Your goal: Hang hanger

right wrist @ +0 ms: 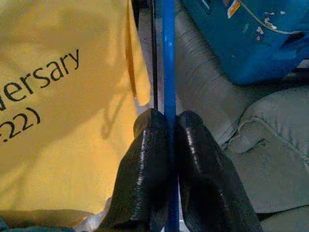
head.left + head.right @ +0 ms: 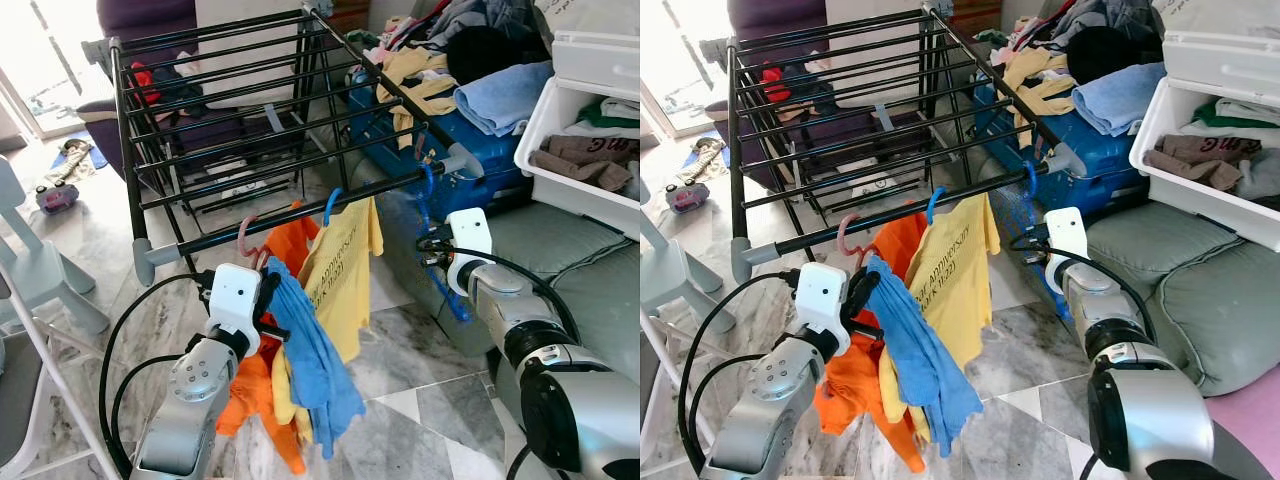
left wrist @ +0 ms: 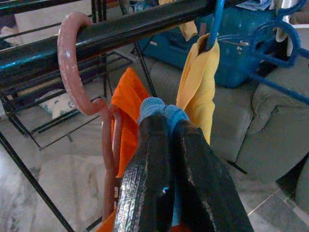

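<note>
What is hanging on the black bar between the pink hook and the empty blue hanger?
In the left eye view, a yellow T-shirt with printed writing hangs between the pink plastic hanger hook and the bare blue plastic hanger on the black rack bar.

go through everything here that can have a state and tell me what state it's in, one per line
Pink hanger: hooked over the rack's front bar, orange garment on it.
Yellow t-shirt: hanging from the bar on a blue hanger.
Empty blue hanger: pinched by the right gripper, hook at the bar's right end.
Blue cloth: clamped in the left gripper, draping down.
Drying rack: unfolded, standing.
White bin: open, clothes inside.
</note>
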Controlling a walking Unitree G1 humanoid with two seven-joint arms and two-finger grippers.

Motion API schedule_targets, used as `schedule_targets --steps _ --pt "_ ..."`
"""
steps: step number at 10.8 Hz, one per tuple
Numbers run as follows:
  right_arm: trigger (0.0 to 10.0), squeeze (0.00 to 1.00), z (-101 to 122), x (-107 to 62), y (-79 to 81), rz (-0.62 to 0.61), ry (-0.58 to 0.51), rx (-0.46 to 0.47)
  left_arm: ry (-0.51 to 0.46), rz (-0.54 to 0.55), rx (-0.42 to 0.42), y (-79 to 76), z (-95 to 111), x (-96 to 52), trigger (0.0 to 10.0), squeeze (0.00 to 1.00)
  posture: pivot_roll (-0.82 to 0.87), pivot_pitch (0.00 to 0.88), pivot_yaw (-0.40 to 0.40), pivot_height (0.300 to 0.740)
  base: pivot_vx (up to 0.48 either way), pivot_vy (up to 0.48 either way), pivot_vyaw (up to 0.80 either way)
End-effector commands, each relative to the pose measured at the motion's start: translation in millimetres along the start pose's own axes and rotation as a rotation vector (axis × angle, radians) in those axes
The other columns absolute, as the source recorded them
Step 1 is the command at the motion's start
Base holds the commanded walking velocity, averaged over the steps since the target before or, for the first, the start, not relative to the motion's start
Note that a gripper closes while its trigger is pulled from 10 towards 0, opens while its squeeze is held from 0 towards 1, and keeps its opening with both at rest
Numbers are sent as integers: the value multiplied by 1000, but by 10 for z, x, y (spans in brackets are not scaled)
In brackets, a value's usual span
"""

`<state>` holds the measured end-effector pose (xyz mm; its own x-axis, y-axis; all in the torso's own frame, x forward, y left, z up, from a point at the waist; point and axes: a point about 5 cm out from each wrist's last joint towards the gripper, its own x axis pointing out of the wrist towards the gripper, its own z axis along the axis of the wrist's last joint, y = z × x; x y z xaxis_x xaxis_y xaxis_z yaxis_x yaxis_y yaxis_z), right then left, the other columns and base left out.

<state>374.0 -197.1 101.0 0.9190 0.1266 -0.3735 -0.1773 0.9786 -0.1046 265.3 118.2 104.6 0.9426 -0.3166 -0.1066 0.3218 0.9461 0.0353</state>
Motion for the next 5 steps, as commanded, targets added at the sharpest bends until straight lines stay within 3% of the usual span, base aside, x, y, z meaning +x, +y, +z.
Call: schedule_targets --steps 1,5 --pt "314 0 61 21 33 5 -4 12 -9 5 10 20 31 25 10000 0 -99 0 54 740 0 0 0" --pt "0 0 65 18 24 10 -6 9 -3 -4 8 4 15 29 10000 0 -100 0 53 740 0 0 0"
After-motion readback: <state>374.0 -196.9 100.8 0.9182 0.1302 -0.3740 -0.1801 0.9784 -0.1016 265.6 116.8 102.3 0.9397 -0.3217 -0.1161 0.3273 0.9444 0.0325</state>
